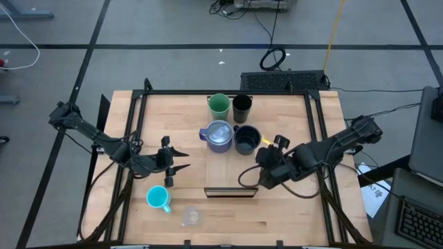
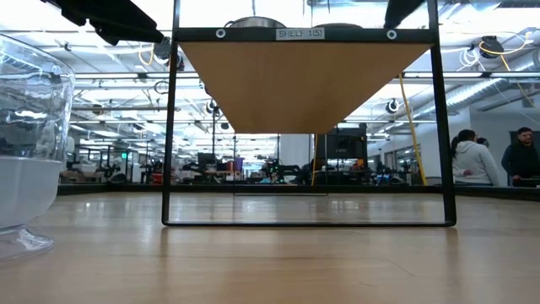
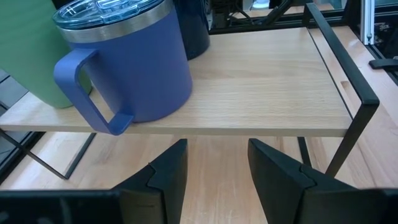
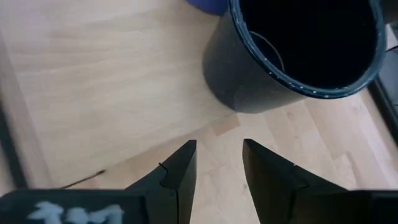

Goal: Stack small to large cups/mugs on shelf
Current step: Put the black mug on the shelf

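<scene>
On the raised light-wood shelf stand the green cup, the slim black tumbler, the lavender-grey mug with a clear lid, and the wide black mug. The cyan mug and the small clear glass stand on the tabletop near the front edge. My left gripper is open and empty, left of the lavender-grey mug and pointing at it. My right gripper is open and empty, just near-right of the wide black mug.
The shelf's black metal frame has uprights and rails around the board. The dark flat strip near the front is the shelf's front edge. The clear glass looms at the left of the low view. People stand in the room behind.
</scene>
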`<act>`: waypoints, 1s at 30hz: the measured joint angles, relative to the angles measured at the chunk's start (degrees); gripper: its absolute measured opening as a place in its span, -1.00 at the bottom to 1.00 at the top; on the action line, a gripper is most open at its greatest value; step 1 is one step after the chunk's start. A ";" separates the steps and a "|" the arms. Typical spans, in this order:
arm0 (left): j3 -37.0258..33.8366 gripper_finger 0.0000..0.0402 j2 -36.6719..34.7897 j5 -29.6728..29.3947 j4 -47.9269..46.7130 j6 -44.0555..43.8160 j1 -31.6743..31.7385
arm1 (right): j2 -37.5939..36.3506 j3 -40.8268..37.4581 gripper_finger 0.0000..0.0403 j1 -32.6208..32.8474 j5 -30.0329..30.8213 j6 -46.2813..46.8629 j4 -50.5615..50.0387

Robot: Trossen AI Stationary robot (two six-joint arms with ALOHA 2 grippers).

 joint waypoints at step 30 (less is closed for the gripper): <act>0.00 -0.15 -0.01 0.00 -0.04 0.50 0.01 | -0.02 -8.15 -0.40 -7.22 2.87 -6.95 12.98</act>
